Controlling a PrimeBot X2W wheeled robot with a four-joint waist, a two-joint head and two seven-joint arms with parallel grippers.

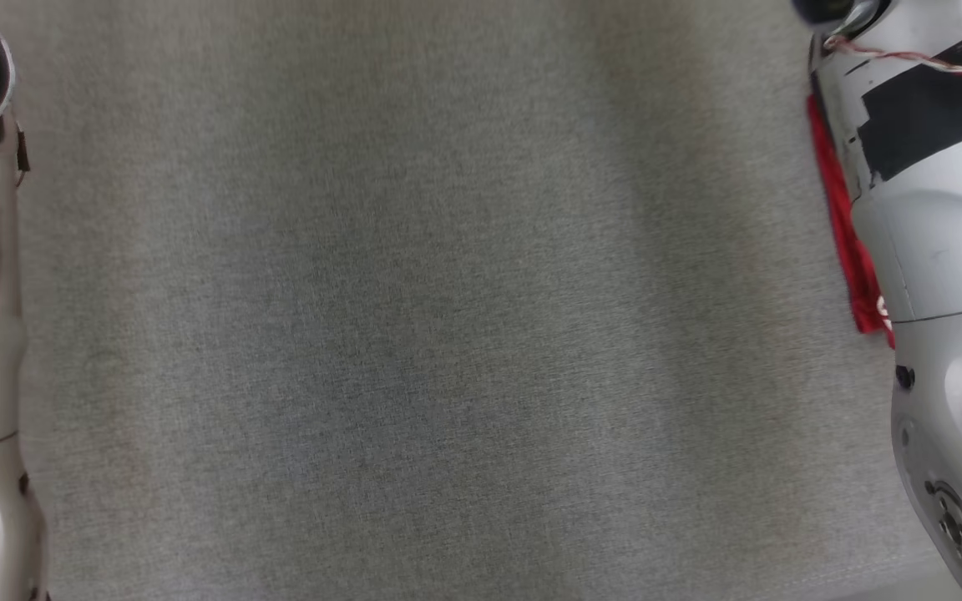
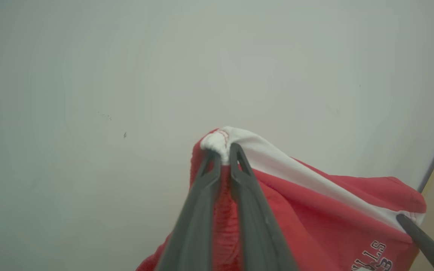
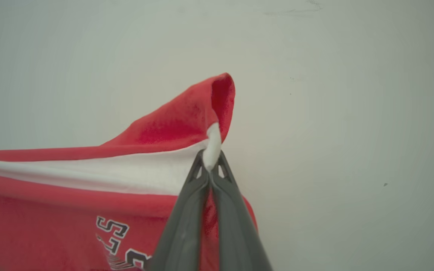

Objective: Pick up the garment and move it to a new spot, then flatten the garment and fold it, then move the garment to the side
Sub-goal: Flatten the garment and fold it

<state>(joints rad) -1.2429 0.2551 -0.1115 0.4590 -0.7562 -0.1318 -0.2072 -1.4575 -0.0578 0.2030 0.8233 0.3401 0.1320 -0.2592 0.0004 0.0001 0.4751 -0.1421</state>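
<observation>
Left gripper [image 2: 222,150] and right gripper [image 3: 211,160] were each clamped on the white-banded edge of the red fabric garment with black lettering [image 3: 51,218], which was stretched between them. Pickup looked done; relocating, flattening, folding and the side move were not yet done.

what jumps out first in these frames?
The red garment, held between both arms: the left gripper and the right gripper are each shut on an end of its white band. In the head view, a red sliver of another garment peeks out beside the right forearm, at the right edge of a wide grey surface.
</observation>
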